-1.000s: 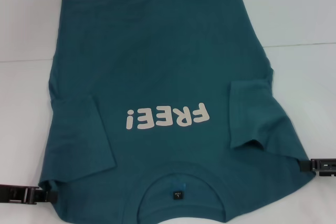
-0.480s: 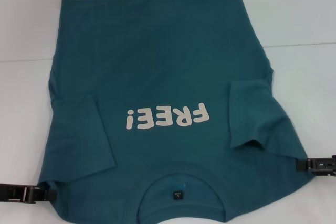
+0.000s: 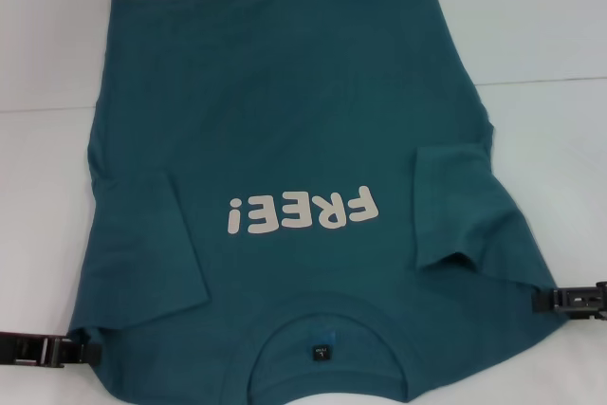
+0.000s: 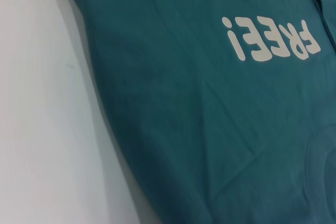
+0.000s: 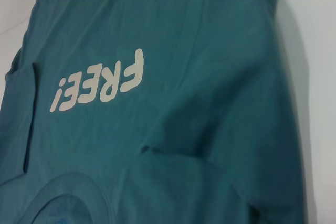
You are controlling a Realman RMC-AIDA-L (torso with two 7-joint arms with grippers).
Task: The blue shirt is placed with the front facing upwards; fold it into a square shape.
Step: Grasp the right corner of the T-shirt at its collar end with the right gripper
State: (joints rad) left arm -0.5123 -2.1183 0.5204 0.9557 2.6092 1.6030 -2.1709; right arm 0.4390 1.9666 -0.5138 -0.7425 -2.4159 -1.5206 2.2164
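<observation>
The blue shirt (image 3: 285, 120) lies flat on the white table (image 3: 550, 26), front up, its collar (image 3: 327, 315) nearest me and its hem at the far end. The pale "FREE!" print (image 3: 302, 211) reads upside down from here. Both short sleeves are folded inward over the chest, one (image 3: 156, 244) on the left and one (image 3: 453, 206) on the right. My left gripper (image 3: 93, 351) sits low at the near-left shoulder edge. My right gripper (image 3: 537, 300) touches the near-right shoulder edge. The left wrist view shows the shirt (image 4: 210, 129) with its print (image 4: 270, 43). So does the right wrist view, with the shirt (image 5: 184, 129) and print (image 5: 100, 85).
Bare white tabletop (image 4: 42, 129) surrounds the shirt on the left, right and far sides. A faint seam line (image 3: 560, 79) crosses the table at the back. A small dark neck label (image 3: 321, 352) shows inside the collar.
The right gripper has crept slightly inward against the shirt's shoulder edge. The shirt and the left gripper look unchanged.
</observation>
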